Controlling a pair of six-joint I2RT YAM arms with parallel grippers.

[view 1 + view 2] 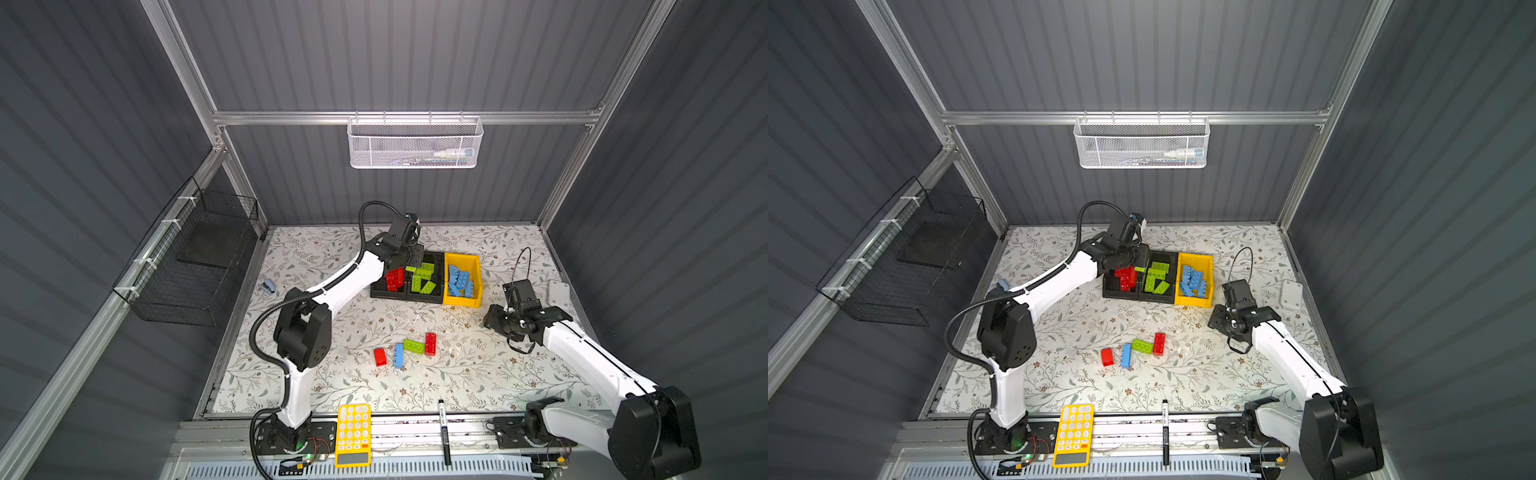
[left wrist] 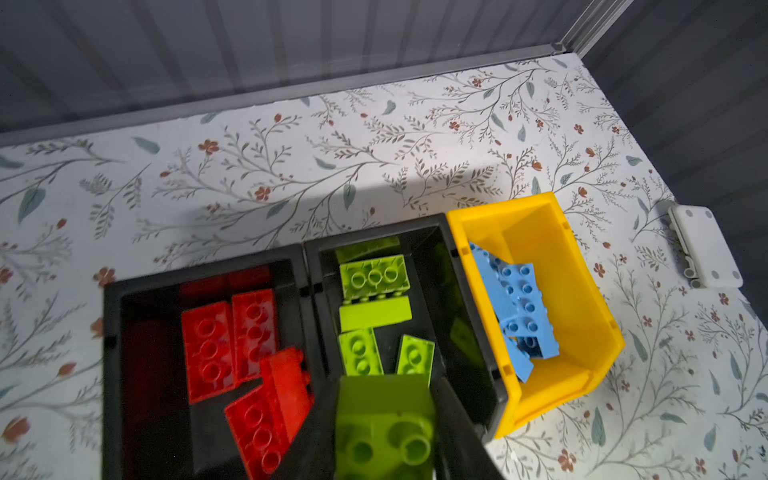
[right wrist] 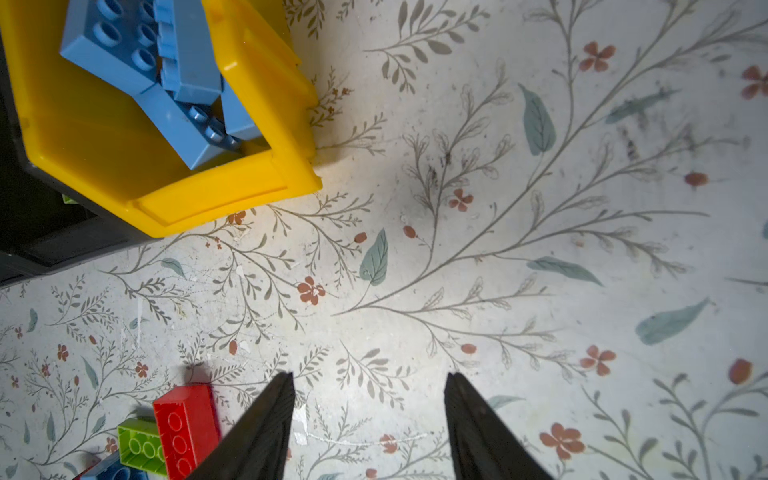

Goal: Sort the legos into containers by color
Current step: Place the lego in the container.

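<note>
Blurred and cropped by the frame edge in the left wrist view: green brick (image 2: 384, 432) clamped in the left gripper (image 2: 390, 388), its fingers (image 2: 457, 432) largely masked by the brick. In both top views, gripper tips lost behind its own wrist. Cropped in the right wrist view: blue brick (image 3: 110, 471), black bin (image 3: 41, 245), yellow bin (image 3: 249, 174). Too small to identify: contents of the white mesh basket (image 1: 415, 143).

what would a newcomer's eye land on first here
The yellow bin of blue bricks, bright at the back of the floral table. Next to it, above the black bin of green bricks, the left gripper holds a green brick. Mid-table lie four loose bricks in red, blue and green, with the right gripper open and empty nearby.
</note>
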